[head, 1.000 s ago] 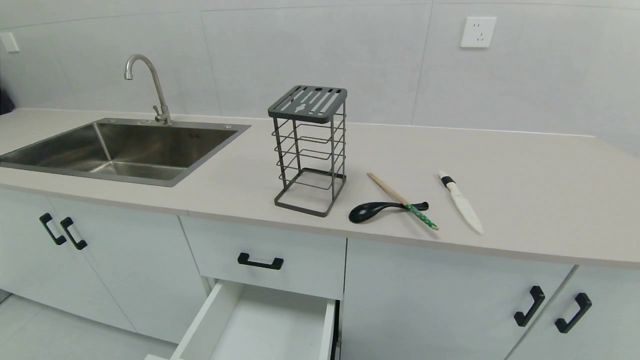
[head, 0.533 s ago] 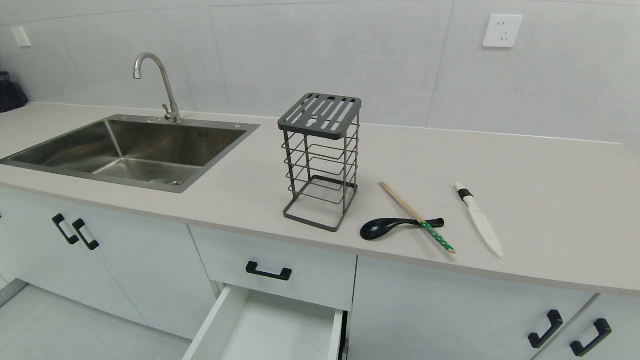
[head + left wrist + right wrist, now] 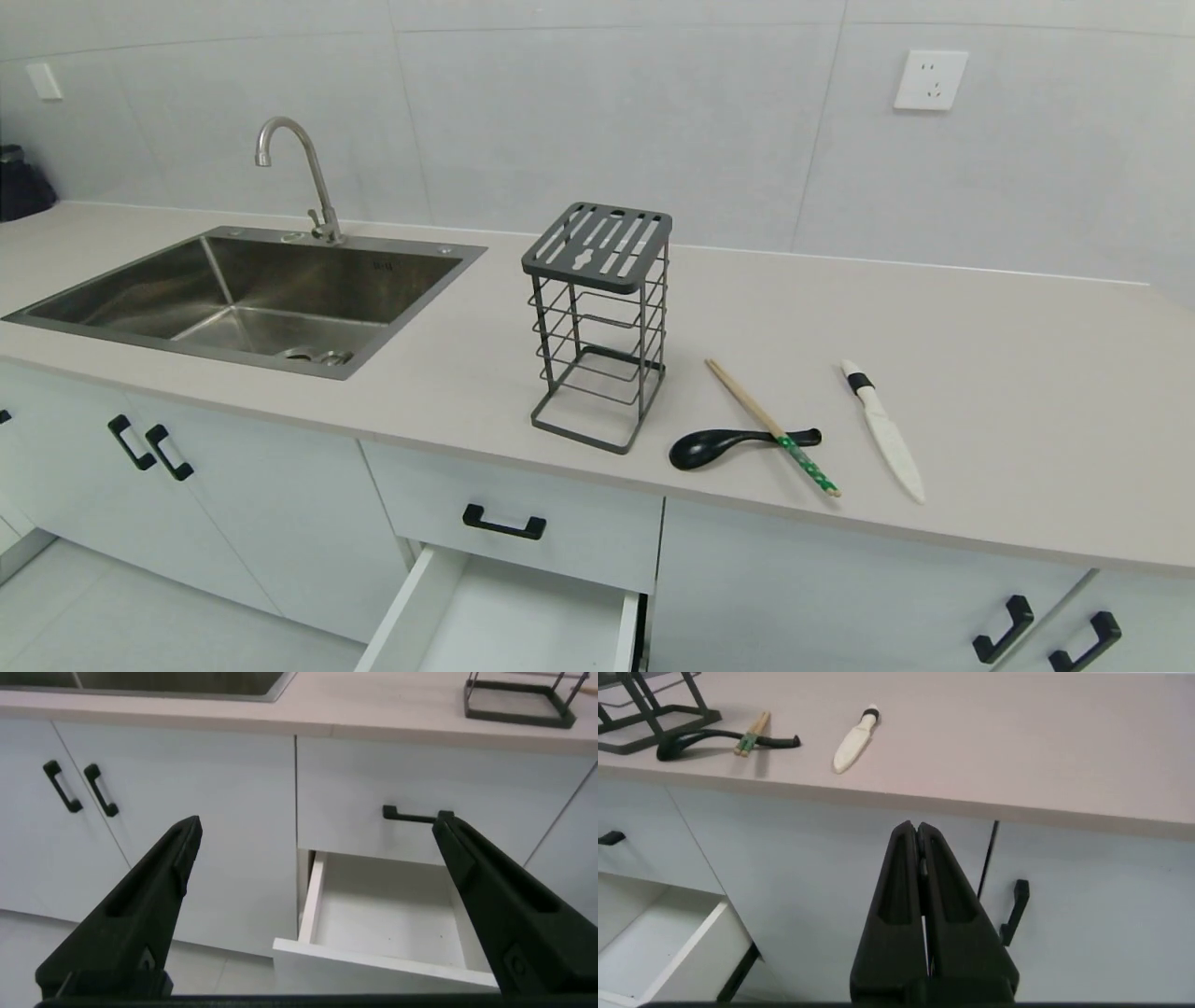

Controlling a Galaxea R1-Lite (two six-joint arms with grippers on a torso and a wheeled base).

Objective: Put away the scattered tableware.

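A: Where is the stuff we have to tidy?
B: It all lies on the long pale grey bench (image 3: pixel 980 373), on the robot's right side. Under the bench top a white drawer (image 3: pixel 504 625) is pulled open. The tall dark wire rack (image 3: pixel 597 245) stands on the bench, roughly over that drawer.
A: And the claws?
B: Both are in front of the bench, higher than its top. The left claw (image 3: pixel 318 823) has its two fingers wide apart and points at the open drawer. The right claw (image 3: pixel 918 831) has its fingers pressed together with nothing in them.
A: Which one is closer to the things?
B: The right one, I think. From it, the things lie lower down and farther in, a bit toward the rack side.
A: What is nearest to it?
B: The white knife with a black band (image 3: pixel 882 431). It is farthest right, apart from the rest. It lies back to front, band end toward the wall, tip near the front edge.
A: And the others?
B: The wooden chopsticks with green ends (image 3: pixel 758 413) slant the same way. They lie across the handle of the small black spoon (image 3: pixel 698 450). The spoon lies sideways, bowl toward the rack.
A: So?
B: I think the right claw must go forward and down, open, and close across the knife, not along it.
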